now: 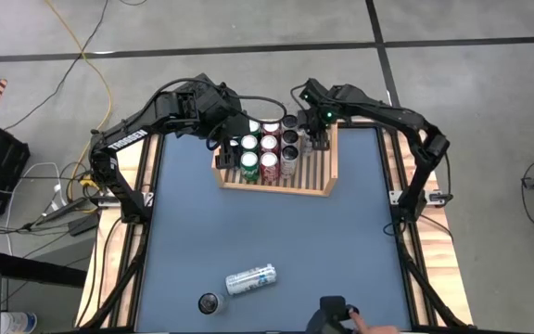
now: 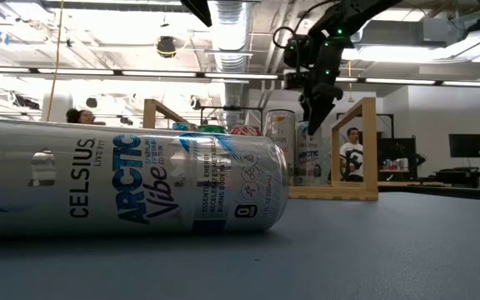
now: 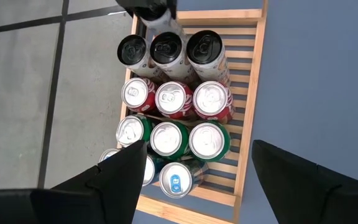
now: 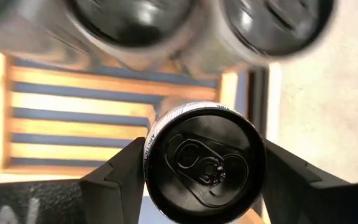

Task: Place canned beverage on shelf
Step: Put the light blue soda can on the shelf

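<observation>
Right pincer (image 1: pixel 318 141) clamped on can (image 4: pixel 204 163), over shelf (image 1: pixel 330 176) free slats; left pincer (image 3: pixel 191 177) apart.

blue table (image 1: pixel 267 232): shelf (image 1: pixel 276 183), two cans

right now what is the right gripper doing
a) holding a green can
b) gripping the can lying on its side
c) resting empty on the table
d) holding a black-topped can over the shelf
d) the right wrist view shows the right gripper with its fingers on either side of a black-topped can, and the high view puts it over the shelf; the can lying on its side sits untouched near the table's front.
</observation>
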